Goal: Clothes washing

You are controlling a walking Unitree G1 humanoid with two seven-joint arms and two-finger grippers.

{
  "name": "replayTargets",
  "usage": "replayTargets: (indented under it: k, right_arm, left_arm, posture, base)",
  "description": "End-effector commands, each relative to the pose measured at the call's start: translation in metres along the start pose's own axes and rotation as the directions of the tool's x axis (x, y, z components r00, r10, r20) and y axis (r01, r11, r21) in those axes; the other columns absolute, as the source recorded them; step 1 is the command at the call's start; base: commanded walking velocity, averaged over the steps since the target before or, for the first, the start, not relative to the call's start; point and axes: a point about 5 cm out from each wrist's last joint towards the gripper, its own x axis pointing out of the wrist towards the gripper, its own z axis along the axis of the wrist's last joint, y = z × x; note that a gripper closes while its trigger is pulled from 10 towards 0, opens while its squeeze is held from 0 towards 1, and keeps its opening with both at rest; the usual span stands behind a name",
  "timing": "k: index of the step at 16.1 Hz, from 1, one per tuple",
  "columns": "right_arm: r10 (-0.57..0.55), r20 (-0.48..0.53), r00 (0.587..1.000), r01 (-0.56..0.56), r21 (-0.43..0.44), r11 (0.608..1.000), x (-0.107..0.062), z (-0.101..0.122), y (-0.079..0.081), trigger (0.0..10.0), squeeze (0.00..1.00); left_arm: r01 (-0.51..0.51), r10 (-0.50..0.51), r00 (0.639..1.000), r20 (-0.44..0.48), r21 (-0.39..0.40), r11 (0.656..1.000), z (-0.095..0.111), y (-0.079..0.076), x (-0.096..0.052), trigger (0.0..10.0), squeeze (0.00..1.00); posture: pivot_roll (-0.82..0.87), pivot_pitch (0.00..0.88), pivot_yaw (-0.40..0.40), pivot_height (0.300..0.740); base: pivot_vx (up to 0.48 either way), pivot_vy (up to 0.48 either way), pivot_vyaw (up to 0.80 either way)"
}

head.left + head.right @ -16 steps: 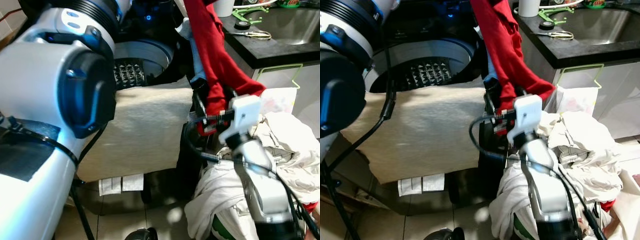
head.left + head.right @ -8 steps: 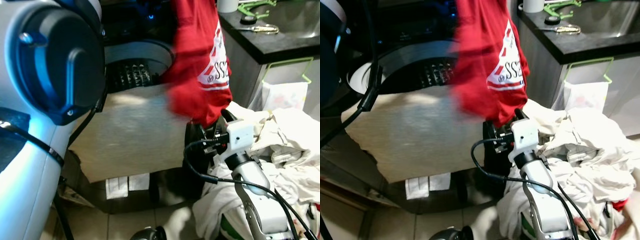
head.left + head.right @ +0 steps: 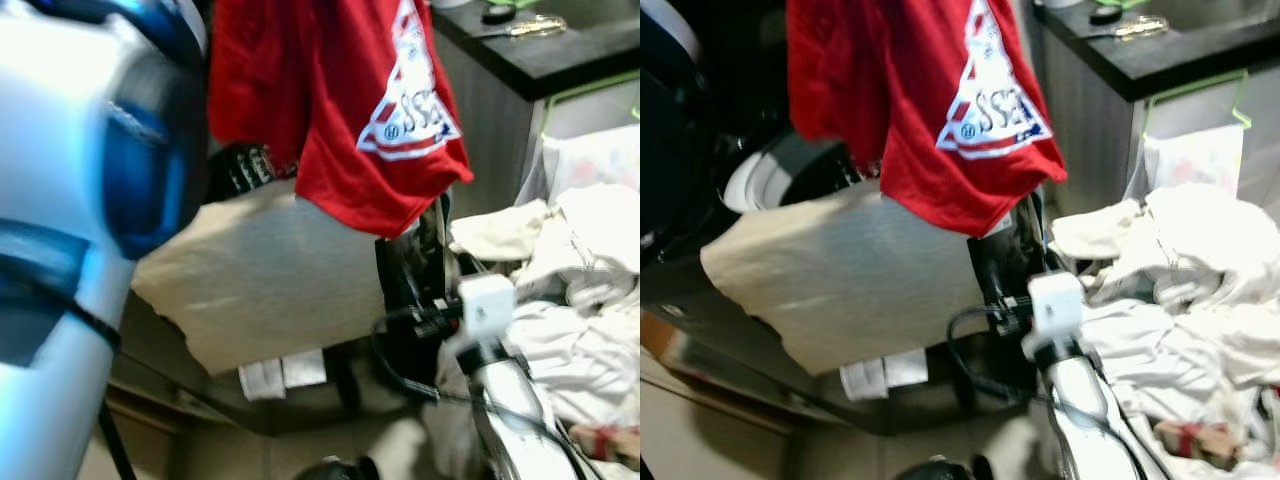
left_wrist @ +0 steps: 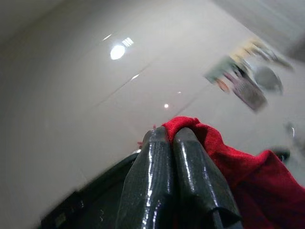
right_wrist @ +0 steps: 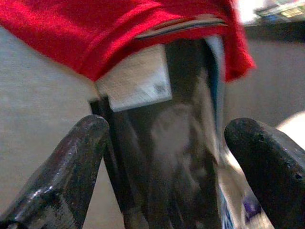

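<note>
Snagging looks like the main risk: the red T-shirt (image 3: 930,110) hangs spread out above the front edge of the washing machine (image 3: 770,175), and its lower hem dangles over the beige cloth (image 3: 840,280) draped across the machine's front rather than over the drum opening. If it is let go from here, my judgement is that part of it would land on the rim or on the cloth and slide to the floor instead of dropping inside. The left gripper (image 4: 172,138) holds the shirt high; in the left wrist view its fingers (image 4: 157,167) are pressed together with a fold of red fabric pinched at the tips. That grip is on a small bunch of cloth, so a quick swing could pull it loose. The right gripper (image 5: 167,152) sits low, just under the shirt's hem, its fingers (image 5: 81,157) spread wide and holding nothing; the hem could catch on them or on the right arm's cable (image 3: 970,340) as the shirt moves.

As for containers, the dark drum of the machine shows behind the shirt, and I cannot tell whether anything lies in it. To the right, a heap of white laundry (image 3: 1180,280) is piled beside the machine, below the dark bench (image 3: 1140,50); what holds that heap is hidden.
</note>
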Motion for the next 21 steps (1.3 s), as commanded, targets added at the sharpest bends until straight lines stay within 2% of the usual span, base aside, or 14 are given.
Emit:
replayTargets:
  k: [1,2,3,5,6,8,11,12,13,14,15,17,20,21]
  right_arm:
    - [-0.018,0.033,0.999,0.017,0.005,1.000,-0.003,0.008,0.006,10.0,0.00]
    - [-0.023,0.032,0.999,0.023,0.004,1.000,-0.004,0.008,0.006,10.0,0.00]
    - [-0.035,0.020,0.999,0.035,0.000,0.999,-0.010,0.008,0.006,10.0,0.00]
    - [-0.042,0.012,0.999,0.042,-0.002,0.999,-0.015,0.009,0.006,10.0,0.00]
    - [-0.049,0.003,0.999,0.049,-0.003,0.999,-0.018,0.009,0.006,10.0,0.00]
    - [-0.057,-0.002,0.998,0.057,-0.002,0.998,-0.019,0.008,0.006,10.0,0.00]
    - [-0.033,-0.003,0.999,0.033,0.004,0.999,-0.012,0.008,0.007,10.0,0.00]
    - [-0.020,-0.001,1.000,0.020,0.005,1.000,-0.009,0.008,0.007,10.0,0.00]
    - [-0.004,0.004,1.000,0.004,0.013,1.000,-0.003,0.009,0.007,10.0,0.00]
    - [0.001,0.001,1.000,-0.001,0.046,0.999,0.003,0.009,0.007,10.0,0.00]
    - [-0.003,-0.003,1.000,0.003,0.065,0.998,0.005,0.009,0.006,10.0,0.00]
    - [-0.004,-0.011,1.000,0.005,0.100,0.995,0.011,0.009,0.005,10.0,0.00]
    - [0.025,-0.027,0.999,-0.022,0.107,0.994,0.008,0.008,0.009,10.0,0.00]
    - [0.021,-0.036,0.999,-0.016,0.111,0.994,0.005,0.007,0.008,10.0,0.00]
  left_arm:
    - [0.095,-0.085,0.993,-0.085,0.122,0.988,-0.033,-0.024,-0.011,10.0,0.00]
    - [0.141,-0.123,0.986,-0.114,0.166,0.976,-0.045,-0.035,-0.016,10.0,0.00]
    - [0.309,-0.245,0.933,-0.264,0.236,0.921,-0.093,-0.070,-0.042,10.0,0.00]
    - [0.356,-0.280,0.905,-0.321,0.210,0.911,-0.110,-0.080,-0.054,10.0,0.00]
    - [0.332,-0.277,0.892,-0.358,0.102,0.938,-0.118,-0.080,-0.058,10.0,0.00]
    - [0.228,-0.263,0.894,-0.363,-0.138,0.964,-0.115,-0.071,-0.053,10.0,0.00]
    - [0.131,-0.236,0.908,-0.346,-0.300,0.945,-0.103,-0.055,-0.042,10.0,0.00]
    - [0.082,-0.221,0.907,-0.359,-0.364,0.928,-0.101,-0.050,-0.040,10.0,0.00]
    - [-0.020,-0.196,0.902,-0.385,-0.490,0.872,-0.098,-0.041,-0.036,10.0,0.00]
    - [-0.103,-0.175,0.886,-0.430,-0.548,0.830,-0.098,-0.033,-0.034,10.0,0.00]
    - [-0.135,-0.166,0.877,-0.450,-0.564,0.814,-0.099,-0.031,-0.034,10.0,0.00]
    - [-0.246,-0.149,0.819,-0.554,-0.574,0.781,-0.119,-0.028,-0.044,10.0,0.00]
    - [-0.398,-0.129,0.724,-0.677,-0.563,0.725,-0.157,-0.030,-0.068,10.0,0.00]
    - [-0.434,-0.122,0.673,-0.730,-0.523,0.734,-0.173,-0.035,-0.081,10.0,0.00]
  posture:
    - [-0.29,0.000,0.400,0.740]
    - [-0.29,0.000,0.400,0.740]
    - [-0.31,0.000,0.400,0.740]
    - [-0.32,0.000,0.400,0.740]
    - [-0.31,0.000,0.400,0.740]
    - [-0.30,0.000,0.400,0.740]
    - [-0.26,0.000,0.356,0.740]
    - [-0.25,0.000,0.345,0.740]
    - [-0.24,0.000,0.332,0.740]
    - [-0.23,0.000,0.325,0.740]
    - [-0.23,0.000,0.320,0.740]
    - [-0.22,0.000,0.317,0.740]
    - [-0.24,0.000,0.327,0.740]
    - [-0.25,0.000,0.336,0.740]
  base:
    - [0.000,0.000,0.00]
    - [0.000,0.000,0.00]
    - [0.000,0.000,0.00]
    - [0.000,0.000,0.00]
    - [0.000,0.000,0.00]
    - [0.000,0.000,0.00]
    - [0.000,0.000,0.00]
    - [0.000,0.000,0.00]
    - [0.000,0.000,0.00]
    - [0.000,0.000,0.00]
    - [0.000,0.000,0.00]
    - [0.000,0.000,0.00]
    - [0.000,0.000,0.00]
    - [0.000,0.000,0.00]
